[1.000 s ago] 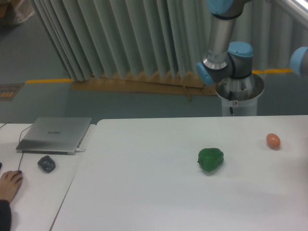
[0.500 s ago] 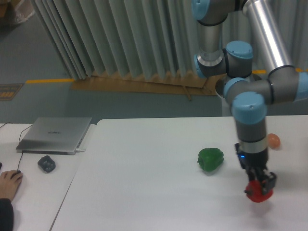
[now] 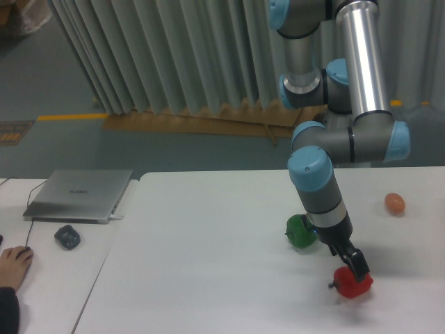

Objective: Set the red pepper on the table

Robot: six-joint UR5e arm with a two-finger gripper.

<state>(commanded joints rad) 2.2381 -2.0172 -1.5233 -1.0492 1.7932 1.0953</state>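
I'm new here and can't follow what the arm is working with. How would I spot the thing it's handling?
Start at the large white table and follow the robot arm down to its gripper near the front right. There sits the red pepper, glossy with a short dark stem. It is the only red thing: the green pepper lies just behind, and the small orange egg-shaped thing lies further back right.

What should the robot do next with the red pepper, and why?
Probably lift away, as its fingers are already opening to let go. The gripper is letting go of the red pepper low, at or just above the white table, in a bare spot apart from the green pepper, so the pepper seems to be where it belongs. Whether it truly touches the table is hard to tell.
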